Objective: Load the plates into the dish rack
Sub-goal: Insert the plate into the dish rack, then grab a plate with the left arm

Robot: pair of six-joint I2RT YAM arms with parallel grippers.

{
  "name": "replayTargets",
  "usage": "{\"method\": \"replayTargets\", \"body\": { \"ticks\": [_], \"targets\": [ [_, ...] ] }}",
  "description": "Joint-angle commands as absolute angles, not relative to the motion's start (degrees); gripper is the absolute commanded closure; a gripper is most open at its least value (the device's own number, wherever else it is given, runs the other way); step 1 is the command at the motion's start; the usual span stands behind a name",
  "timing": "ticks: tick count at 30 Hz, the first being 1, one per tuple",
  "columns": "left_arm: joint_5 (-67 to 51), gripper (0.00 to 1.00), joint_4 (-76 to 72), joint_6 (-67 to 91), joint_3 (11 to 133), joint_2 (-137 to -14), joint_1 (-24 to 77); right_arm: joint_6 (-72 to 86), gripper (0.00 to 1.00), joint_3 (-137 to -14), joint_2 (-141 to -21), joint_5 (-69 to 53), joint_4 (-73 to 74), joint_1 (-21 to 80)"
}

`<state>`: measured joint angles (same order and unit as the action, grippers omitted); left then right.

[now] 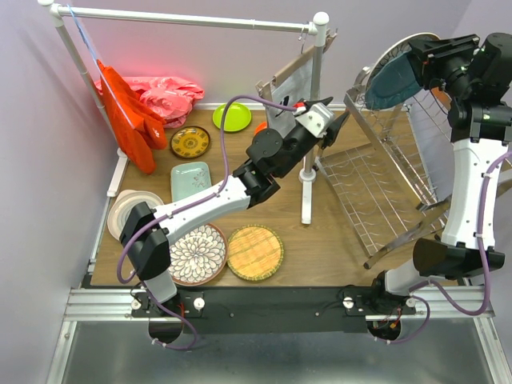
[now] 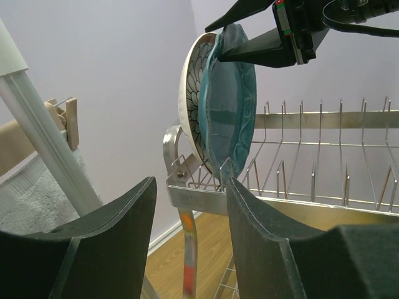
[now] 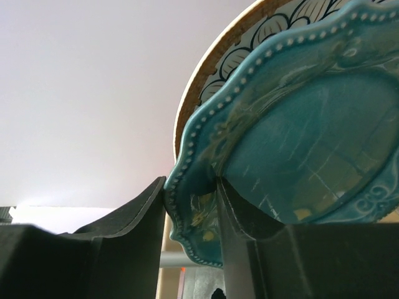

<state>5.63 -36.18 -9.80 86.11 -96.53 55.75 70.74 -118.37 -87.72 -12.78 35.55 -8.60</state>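
Left wrist view: the rim of the teal plate (image 3: pixel 299 124) is pinched between the fingers of the right gripper (image 3: pixel 192 193); the plate hangs upright below them, lower edge among the tines of the dish rack (image 2: pixel 324 118), beside a floral plate (image 2: pixel 194 93); the left gripper (image 2: pixel 190 184) is seen open and empty, nearby.

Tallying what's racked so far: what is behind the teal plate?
A brown-rimmed floral plate stands upright in the dish rack just behind the teal plate. Only its rim and a strip of pattern show; the teal plate covers the rest.
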Motion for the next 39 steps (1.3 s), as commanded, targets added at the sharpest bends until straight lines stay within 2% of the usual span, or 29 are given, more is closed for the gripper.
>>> {"method": "replayTargets", "body": {
  "ticks": [1,4,15,21,27,30,32,37,39],
  "targets": [
    [7.0,0.43,-38.1,-9.2,85.8,-94.8,55.4,71.5,0.52,-117.4,-88.2,-14.2,34.6,-6.7],
    [7.0,0.43,-38.1,-9.3,85.8,-94.7,55.4,71.3,0.48,-116.4,-88.0,-13.4,34.8,-6.8],
    [7.5,0.43,-38.2,-9.5,83.9,-93.0,55.2,71.1,0.46,-114.8,-86.3,-13.0,34.9,-7.5],
    [7.2,0.43,-38.0,-9.1,83.9,-92.4,55.1,69.5,0.42,-115.1,-84.1,-12.5,34.7,-7.7],
    [6.4,0.42,-35.8,-8.4,82.4,-89.9,55.1,67.4,0.38,-110.8,-81.1,-12.0,34.7,-8.5],
    [5.0,0.42,-32.5,-7.7,81.6,-87.7,55.1,61.7,0.33,-110.0,-79.1,-12.3,34.1,-8.8],
    [3.6,0.41,-30.2,-6.3,80.4,-85.4,55.2,56.2,0.25,-110.5,-78.0,-14.1,32.6,-8.8],
    [0.7,0.36,-18.5,-1.6,76.8,-77.5,55.2,29.6,0.01,-112.8,-74.9,-24.1,29.8,-8.8],
    [0.3,0.35,-13.3,1.6,74.3,-75.0,55.1,20.2,0.0,-113.0,-73.3,-32.2,29.8,-8.8]
  ]
}}
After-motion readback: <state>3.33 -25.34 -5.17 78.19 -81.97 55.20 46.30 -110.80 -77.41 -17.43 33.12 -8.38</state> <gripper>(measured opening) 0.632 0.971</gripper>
